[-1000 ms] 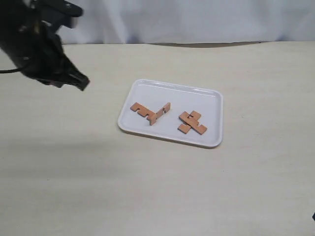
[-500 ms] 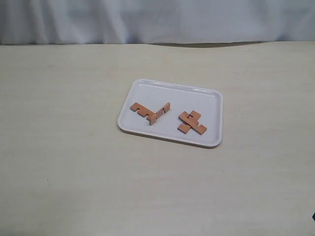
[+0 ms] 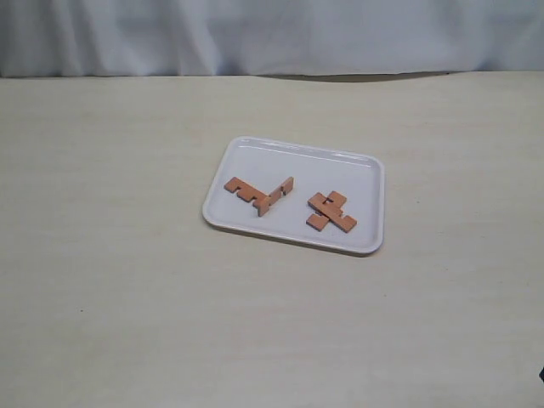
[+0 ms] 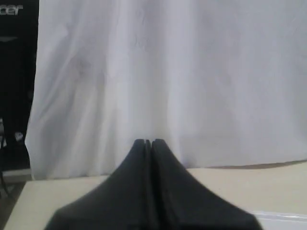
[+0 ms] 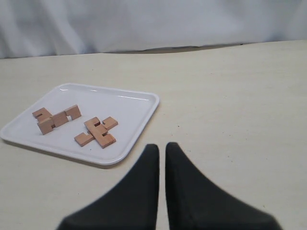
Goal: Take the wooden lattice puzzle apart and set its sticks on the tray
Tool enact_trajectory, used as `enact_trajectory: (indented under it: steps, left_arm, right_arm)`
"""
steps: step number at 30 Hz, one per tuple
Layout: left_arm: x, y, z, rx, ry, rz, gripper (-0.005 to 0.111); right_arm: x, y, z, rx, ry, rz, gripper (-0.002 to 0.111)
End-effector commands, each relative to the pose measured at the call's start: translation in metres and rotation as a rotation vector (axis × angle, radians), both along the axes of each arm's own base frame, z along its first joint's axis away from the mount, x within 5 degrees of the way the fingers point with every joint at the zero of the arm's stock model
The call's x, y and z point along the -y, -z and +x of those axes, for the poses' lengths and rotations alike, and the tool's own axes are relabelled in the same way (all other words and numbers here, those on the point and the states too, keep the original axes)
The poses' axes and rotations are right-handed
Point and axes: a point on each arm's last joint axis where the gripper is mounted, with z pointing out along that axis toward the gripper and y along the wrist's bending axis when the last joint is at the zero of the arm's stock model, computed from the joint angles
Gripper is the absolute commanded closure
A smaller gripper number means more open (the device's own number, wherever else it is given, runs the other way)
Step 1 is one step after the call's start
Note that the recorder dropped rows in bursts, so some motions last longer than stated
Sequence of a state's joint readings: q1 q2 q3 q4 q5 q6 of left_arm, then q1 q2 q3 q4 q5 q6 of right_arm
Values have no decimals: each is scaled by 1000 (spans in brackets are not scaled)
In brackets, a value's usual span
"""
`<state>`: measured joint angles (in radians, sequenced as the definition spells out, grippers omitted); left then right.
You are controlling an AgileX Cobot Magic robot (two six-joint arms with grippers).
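**A:** How much open room is there, and where are the edges?

**B:** The table [image 3: 127, 297] is pale and bare on every side of the tray. Its far edge meets a white curtain [image 3: 272, 34] that hangs across the whole back.

**A:** Can any writing be read?

**B:** Only in the left wrist view. There are pale letters [image 4: 10, 9] on a dark panel [image 4: 17, 72] beside the curtain, cut by the frame and ending in "cer".

**A:** And the tray?

**B:** The tray [image 3: 297, 166] is white, with rounded corners and a low rim. It lies slightly skewed near the table's middle.

**A:** Where are the sticks?

**B:** The reddish-brown notched sticks [image 5: 96, 132] are all on the tray, in two groups set apart. In the left pair [image 3: 259, 194], one lies flat and the other is tipped up against it. The right pair [image 3: 331, 212] lies flat and crossed.

**A:** What about the grippers?

**B:** The left gripper [image 4: 151, 143] has its fingers pressed together, holds nothing and faces the curtain. The right gripper [image 5: 162, 147] is drawn nearly together with only a thin slit between its fingers. It is empty, and sits over bare table just beside the tray's rim.
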<state>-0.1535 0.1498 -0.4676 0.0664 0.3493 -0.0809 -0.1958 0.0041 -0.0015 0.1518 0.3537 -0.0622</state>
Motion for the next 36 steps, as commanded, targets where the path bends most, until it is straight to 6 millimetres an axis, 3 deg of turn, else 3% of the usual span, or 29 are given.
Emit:
enact_trajectory:
  steps: [1, 14, 18, 23, 29, 36]
  left_arm:
    - [-3, 2, -20, 104, -5, 15, 107]
    - [-3, 8, -24, 133, -1, 1, 107]
    - [0, 25, -16, 55, 34, -73, 107]
    - [3, 60, 2, 71, 31, -82, 107]
    - [5, 116, 17, -4, 26, -64, 107]
    - [5, 126, 17, -111, 26, -84, 107]
  right_arm:
    - [0, -1, 0, 13, 5, -3, 104]
    - [0, -1, 0, 15, 6, -4, 104]
    - [0, -1, 0, 15, 6, -4, 104]
    - [0, -1, 0, 15, 6, -4, 104]
    - [0, -1, 0, 15, 6, -4, 104]
    - [0, -1, 0, 15, 6, -4, 104]
